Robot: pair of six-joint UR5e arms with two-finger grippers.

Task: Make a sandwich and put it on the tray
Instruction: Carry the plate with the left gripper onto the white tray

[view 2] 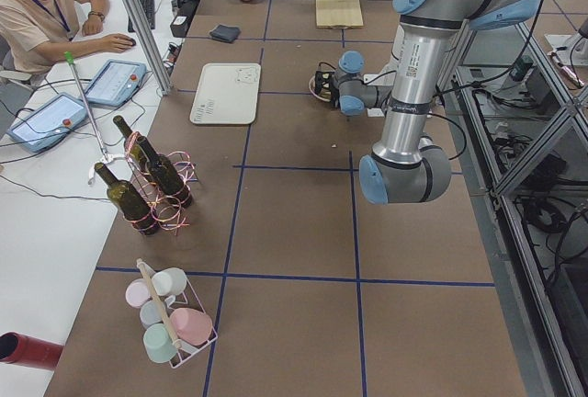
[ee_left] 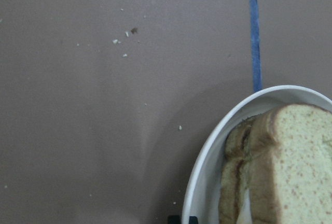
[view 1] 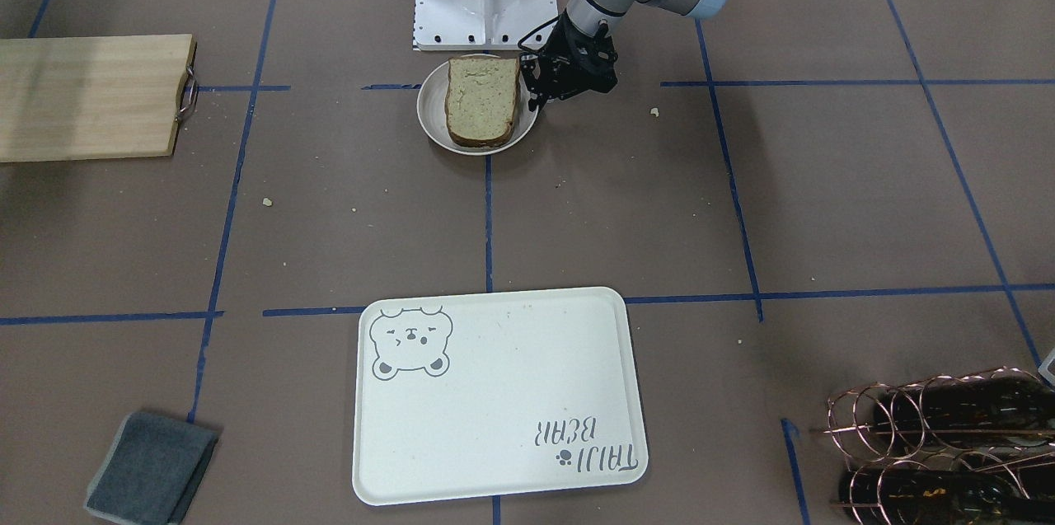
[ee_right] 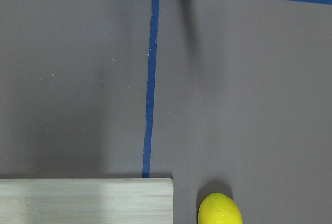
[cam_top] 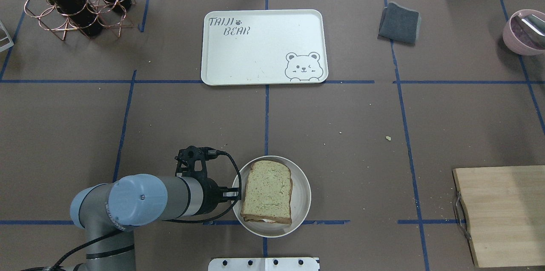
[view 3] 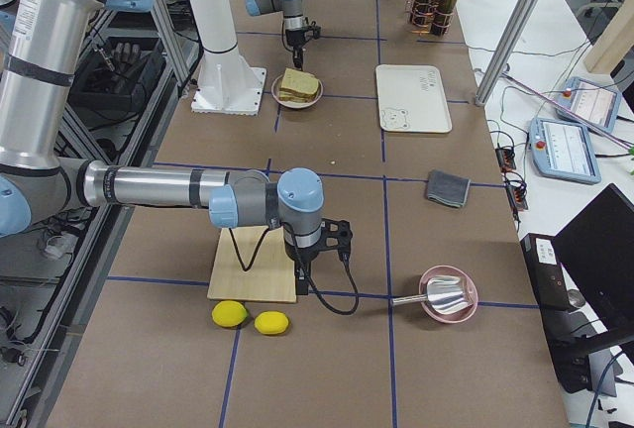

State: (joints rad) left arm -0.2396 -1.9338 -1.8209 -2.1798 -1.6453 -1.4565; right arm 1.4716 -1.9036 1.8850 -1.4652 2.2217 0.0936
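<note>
The sandwich (view 1: 482, 100), two speckled tan slices with a white filling edge showing between them, lies in the round off-white bowl (view 1: 430, 109) near the robot base. It also shows in the overhead view (cam_top: 267, 192) and the left wrist view (ee_left: 290, 167). My left gripper (view 1: 537, 100) is at the bowl's rim, fingertips close together astride it (ee_left: 182, 219); the bowl rests on the table. The cream tray (view 1: 494, 393) with the bear face lies far across the table and holds nothing. My right gripper (view 3: 302, 274) hangs over the cutting board's edge; I cannot tell if it is open.
A wooden cutting board (cam_top: 502, 215) lies on the robot's right, with two lemons (view 3: 248, 317) beside it. A grey cloth (cam_top: 399, 23) and a pink bowl (cam_top: 523, 32) sit at the far right. A copper wine rack (cam_top: 72, 3) stands at the far left.
</note>
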